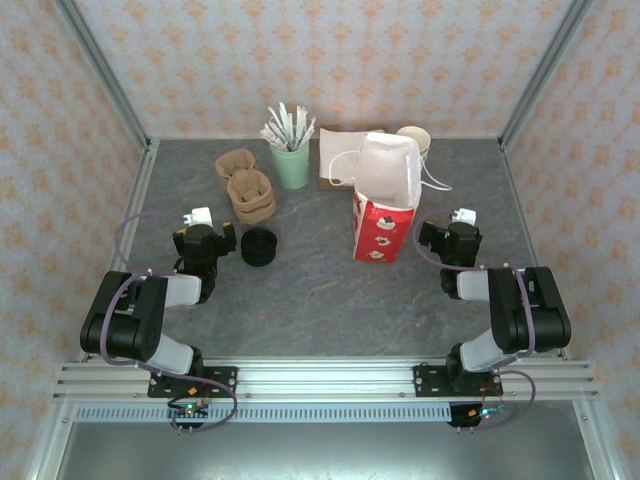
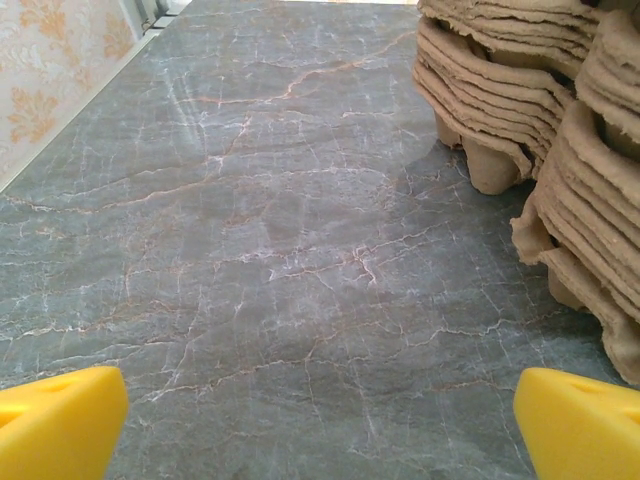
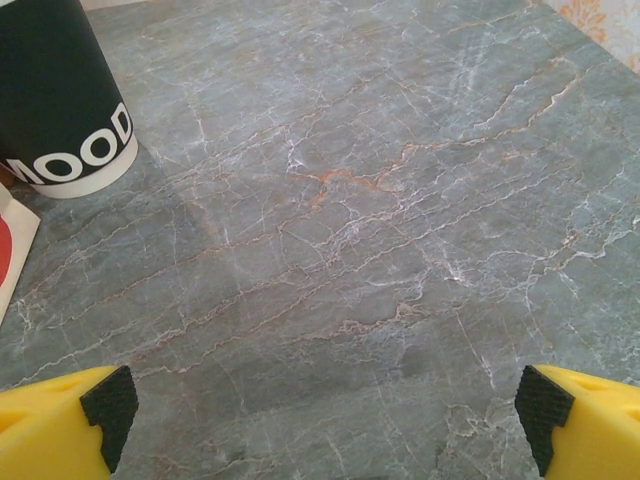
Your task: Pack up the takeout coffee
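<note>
Both arms are seen low at the near corners, with nothing held; the left gripper (image 2: 320,428) is spread wide, its yellow fingertips (image 2: 60,425) set out at the two bottom corners of its wrist view with bare surface (image 2: 250,250) between them; the right gripper (image 3: 325,425) is likewise held fully apart and empty. The red-and-white bag (image 1: 385,205) is stood upright mid-surface with its mouth gaping (sensibly so, since a cup is meant to be lowered in from above), nearer the right arm. Where the takeout coffee stands cannot be told for certain; a dark cup (image 3: 60,100) with white lettering is caught by the right wrist camera just beyond the bag's corner, but its top is cut off, so lid or no lid cannot be judged, and it may be the foot of the cream-rimmed cup stack (image 1: 413,135) behind the bag. Stacked pulp carriers (image 2: 540,110) are seen off to the left gripper's right, and a low pile of black lids (image 1: 260,246) near that arm; the wide jaws are judged a ready stance for a first reach.
</note>
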Controlling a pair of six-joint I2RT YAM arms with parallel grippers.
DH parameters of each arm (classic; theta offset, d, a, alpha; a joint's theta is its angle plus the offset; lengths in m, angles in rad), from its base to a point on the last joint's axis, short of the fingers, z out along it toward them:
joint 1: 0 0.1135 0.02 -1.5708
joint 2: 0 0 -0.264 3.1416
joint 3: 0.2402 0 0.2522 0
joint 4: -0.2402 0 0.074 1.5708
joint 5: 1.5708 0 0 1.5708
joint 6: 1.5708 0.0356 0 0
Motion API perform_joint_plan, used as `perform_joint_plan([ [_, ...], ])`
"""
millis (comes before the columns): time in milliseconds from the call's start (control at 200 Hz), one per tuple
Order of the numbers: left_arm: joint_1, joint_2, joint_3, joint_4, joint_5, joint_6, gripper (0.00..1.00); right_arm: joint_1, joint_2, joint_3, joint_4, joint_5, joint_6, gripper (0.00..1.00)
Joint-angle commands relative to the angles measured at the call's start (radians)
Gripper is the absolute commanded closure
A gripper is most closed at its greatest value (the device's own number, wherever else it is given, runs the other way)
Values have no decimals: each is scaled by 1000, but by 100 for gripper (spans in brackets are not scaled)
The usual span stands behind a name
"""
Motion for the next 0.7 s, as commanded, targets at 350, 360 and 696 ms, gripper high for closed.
perform_joint_plan([
  [350, -34, -402, 58, -295, -173, -32, 0, -38, -237, 248, -476, 209, 195, 1],
  [360, -34, -417, 64, -321, -177, -42, 0, -37, -241, 262, -499, 213, 207, 1],
  [696, -36, -624, 409, -1041, -175, -379, 0, -39, -56, 815, -1085, -42, 513, 6],
])
